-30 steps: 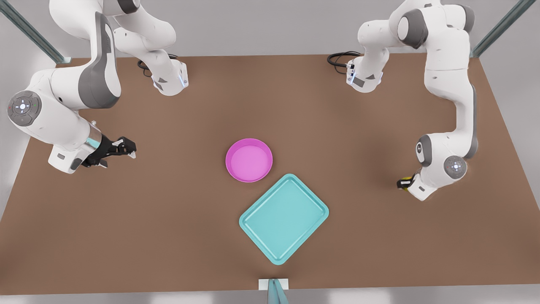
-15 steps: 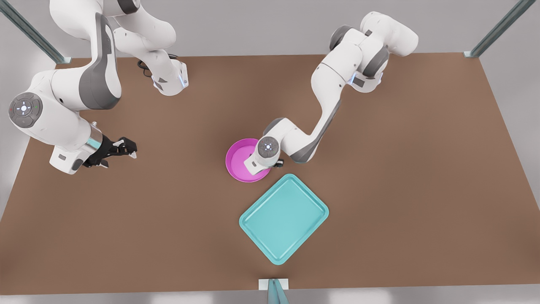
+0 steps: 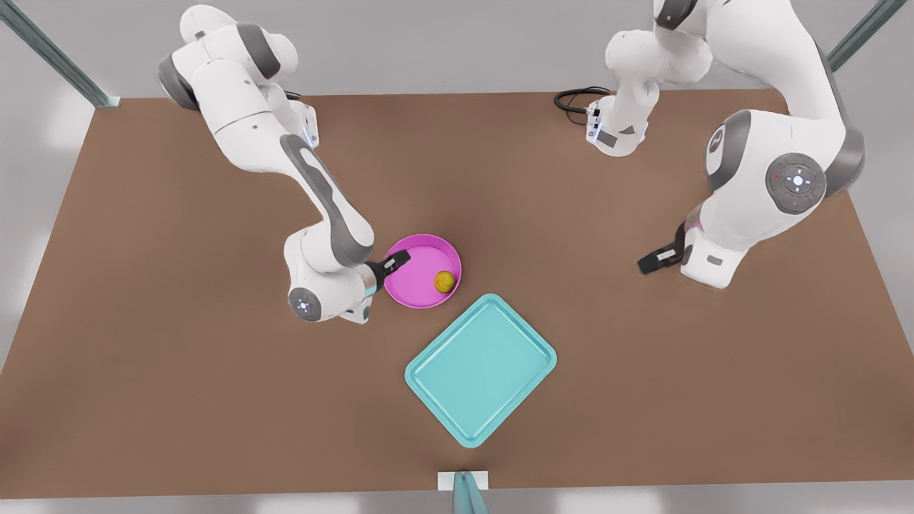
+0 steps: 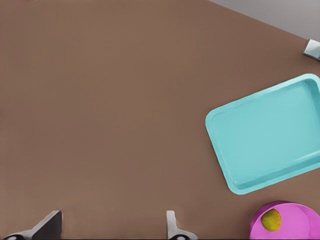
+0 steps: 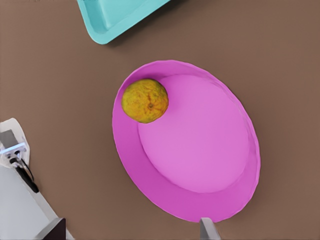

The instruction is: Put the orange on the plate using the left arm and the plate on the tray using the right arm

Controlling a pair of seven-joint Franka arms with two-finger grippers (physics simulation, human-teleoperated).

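The orange (image 3: pixel 445 281) lies inside the pink plate (image 3: pixel 418 275), against its rim on the side toward the teal tray (image 3: pixel 480 370). My right gripper (image 3: pixel 391 265) hangs open at the plate's rim on the front view's left. In the right wrist view its fingertips (image 5: pixel 207 227) spread wide just beyond the plate (image 5: pixel 200 145), opposite the orange (image 5: pixel 145 101). My left gripper (image 3: pixel 653 260) hovers open and empty over bare table at the front view's right. From there the left wrist view takes in the tray (image 4: pixel 270 135) and the plate (image 4: pixel 300 222).
The tray sits just in front of the plate, turned diagonally, a small gap between them. A black cable (image 3: pixel 575 100) curls by an arm base at the back. A small bracket (image 3: pixel 463 482) stands at the table's front edge.
The left arm carried the orange from the front view's right to the plate, released it there and pulled back. The right arm swung in from the front view's left to the plate's rim.
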